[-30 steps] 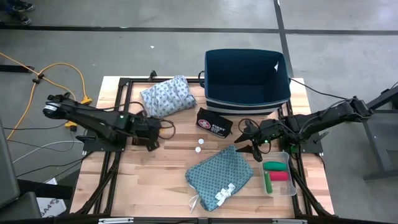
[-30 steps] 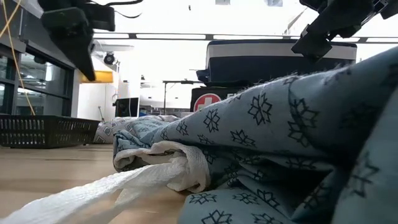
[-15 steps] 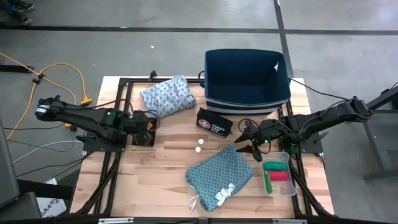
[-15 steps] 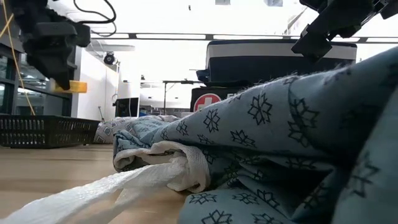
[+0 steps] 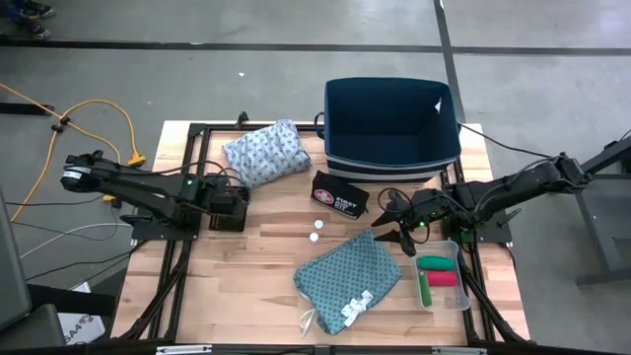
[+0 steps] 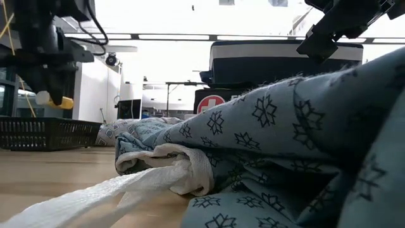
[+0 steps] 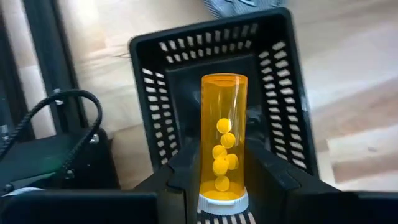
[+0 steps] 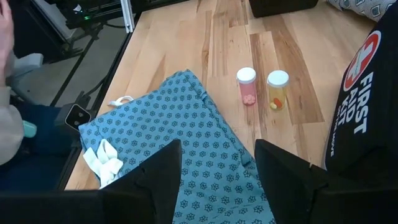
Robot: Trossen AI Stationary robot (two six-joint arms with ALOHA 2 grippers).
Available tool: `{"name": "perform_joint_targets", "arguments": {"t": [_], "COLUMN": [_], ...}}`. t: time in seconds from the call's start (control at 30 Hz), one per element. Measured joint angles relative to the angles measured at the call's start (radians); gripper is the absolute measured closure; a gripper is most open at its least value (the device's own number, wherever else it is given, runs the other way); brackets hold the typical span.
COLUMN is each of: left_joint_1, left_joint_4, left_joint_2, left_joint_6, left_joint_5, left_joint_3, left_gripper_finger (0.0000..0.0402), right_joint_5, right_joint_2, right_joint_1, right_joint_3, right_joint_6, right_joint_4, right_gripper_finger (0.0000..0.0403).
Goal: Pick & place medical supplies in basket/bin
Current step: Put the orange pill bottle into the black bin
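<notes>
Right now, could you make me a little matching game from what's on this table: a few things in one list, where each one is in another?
Things:
1. orange pill bottle
2. teal cloth
3. first aid pouch
4. red and green rolls

Places:
A. in the clear tray by the table's right edge
B. spread on the wood, white ties at its near end
C. held in the left hand over the small black basket
D. just in front of the navy bin

Pairs: 1-C, 2-B, 3-D, 4-A
</notes>
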Motion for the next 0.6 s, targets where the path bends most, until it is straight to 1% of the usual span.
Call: {"name": "perform_joint_targets", "arguments": {"t": [0.17,0.37,0.5,0.6], "left_joint_1": [0.074,0.158,0.196,0.215], "left_joint_4": [0.014,0.122,0.148,0.170], "left_joint_2": [0.057,0.147,0.197,0.220], "left_joint_6": [0.060,0.188,0.221,0.222], "left_joint_5": [0.000,0.011,0.030,0.065], "left_joint_3": [0.000,0.000,0.000,0.000], "left_gripper_finger": [0.0305,0.0305,0.0305,0.0305], "right_joint_5": [0.000,0.000,0.000,0.000], "right_joint_2": [0.000,0.000,0.000,0.000], "right_joint_1": [0.000,0.000,0.000,0.000], "right_joint_3": [0.000,0.000,0.000,0.000], "right_joint_6": [0.000,0.000,0.000,0.000], "right_joint_4": [0.000,0.000,0.000,0.000], "right_gripper_finger": [0.0211,0.0211,0.0211,0.0211]}}
